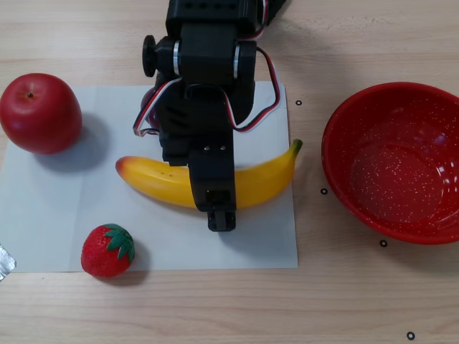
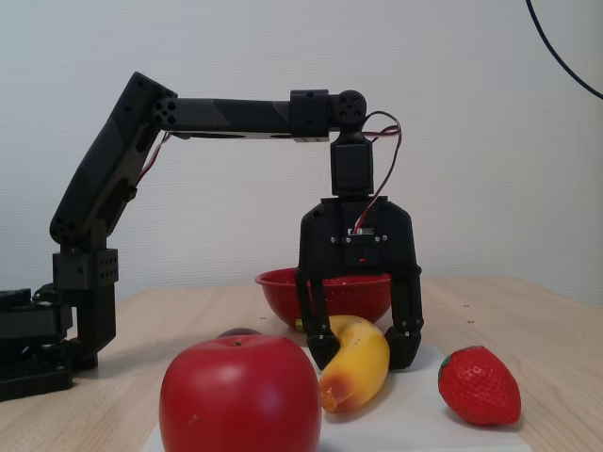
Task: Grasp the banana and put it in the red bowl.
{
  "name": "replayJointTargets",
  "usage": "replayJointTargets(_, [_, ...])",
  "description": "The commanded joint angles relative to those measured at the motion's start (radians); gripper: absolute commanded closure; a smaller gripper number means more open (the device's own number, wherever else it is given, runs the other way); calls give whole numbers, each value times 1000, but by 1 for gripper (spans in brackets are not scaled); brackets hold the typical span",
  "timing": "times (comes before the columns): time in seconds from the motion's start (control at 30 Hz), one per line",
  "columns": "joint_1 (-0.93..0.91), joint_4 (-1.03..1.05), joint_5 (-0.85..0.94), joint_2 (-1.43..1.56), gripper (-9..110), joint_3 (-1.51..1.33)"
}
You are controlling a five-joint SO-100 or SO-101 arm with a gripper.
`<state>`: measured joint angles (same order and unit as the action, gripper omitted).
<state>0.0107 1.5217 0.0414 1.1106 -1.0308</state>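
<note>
The yellow banana (image 1: 265, 179) lies on a white paper sheet (image 1: 43, 215), its orange end to the left and its green stem to the right in the other view. My gripper (image 1: 211, 186) is lowered over the banana's middle, open, with one finger on each side. In the fixed view the gripper (image 2: 362, 363) straddles the banana (image 2: 358, 363), which rests on the paper, with the fingertips close to its sides. The red bowl (image 1: 401, 165) stands empty to the right of the paper. In the fixed view the bowl (image 2: 278, 287) is behind the gripper.
A red apple (image 1: 39, 113) sits at the paper's upper left and fills the fixed view's foreground (image 2: 240, 395). A strawberry (image 1: 107, 251) lies at the paper's lower left (image 2: 479, 384). A dark round thing (image 2: 240, 332) lies partly hidden behind the apple. The arm's base (image 2: 57, 330) stands at the left.
</note>
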Motion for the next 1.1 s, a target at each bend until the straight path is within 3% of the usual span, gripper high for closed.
replayJointTargets(0.0, [25, 57, 28, 193, 101, 103])
replayJointTargets(0.4, [26, 245, 15, 422, 101, 106])
replayJointTargets(1.07, [-35, 235, -31, 950, 101, -112])
